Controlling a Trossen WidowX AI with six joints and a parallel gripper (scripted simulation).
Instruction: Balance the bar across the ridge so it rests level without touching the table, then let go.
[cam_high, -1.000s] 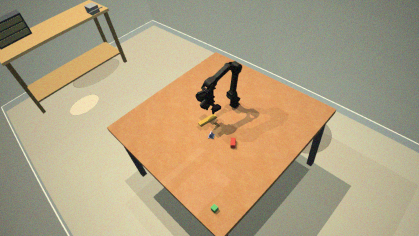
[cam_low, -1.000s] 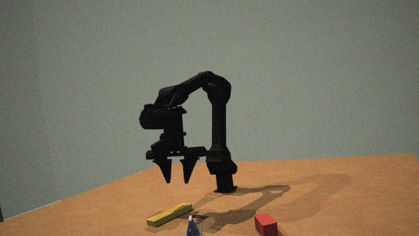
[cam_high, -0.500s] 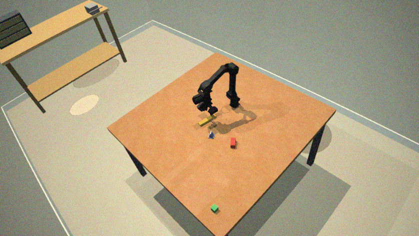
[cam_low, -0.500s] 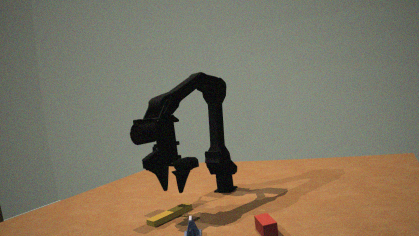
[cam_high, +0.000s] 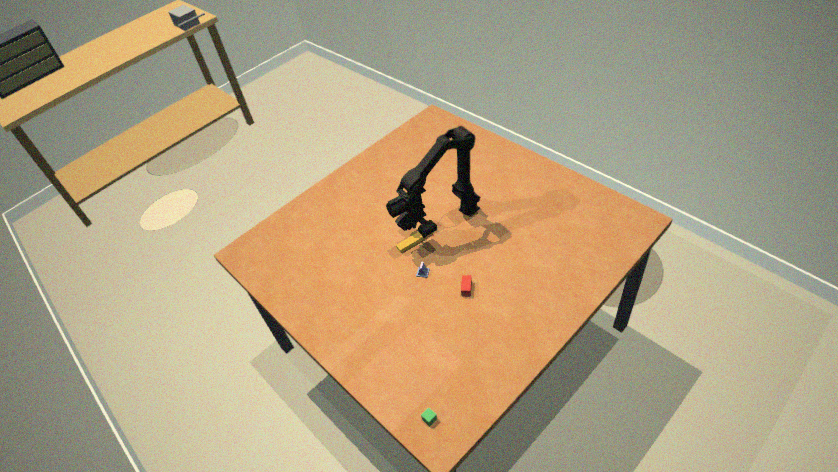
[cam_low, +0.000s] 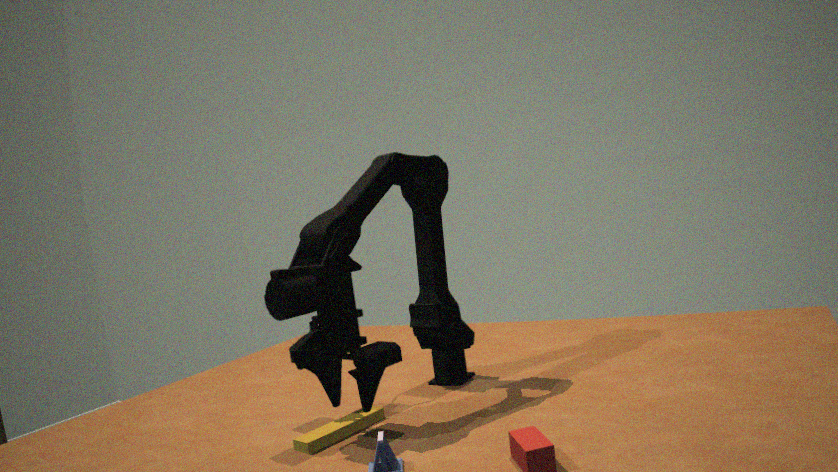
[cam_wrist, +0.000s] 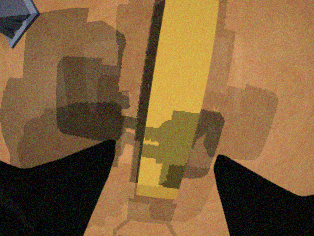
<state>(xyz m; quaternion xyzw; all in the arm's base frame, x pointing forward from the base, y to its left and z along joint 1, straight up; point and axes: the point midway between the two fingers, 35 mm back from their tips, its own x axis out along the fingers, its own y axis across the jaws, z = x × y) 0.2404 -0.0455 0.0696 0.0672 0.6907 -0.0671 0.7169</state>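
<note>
A yellow bar lies flat on the table. The ridge, a small blue wedge with a pale top edge, stands apart from the bar, nearer the front; its corner shows at the top left of the wrist view. My gripper is open and empty, pointing down just above the bar's end nearer the arm's base. In the wrist view the fingertips stand on either side of that end, with gaps on both sides. In the top view the fingertips are largely hidden.
A red block stands to the right of the ridge. A green cube lies near the table's front corner. A side bench with a dark rack and a small grey box stands away at the back left.
</note>
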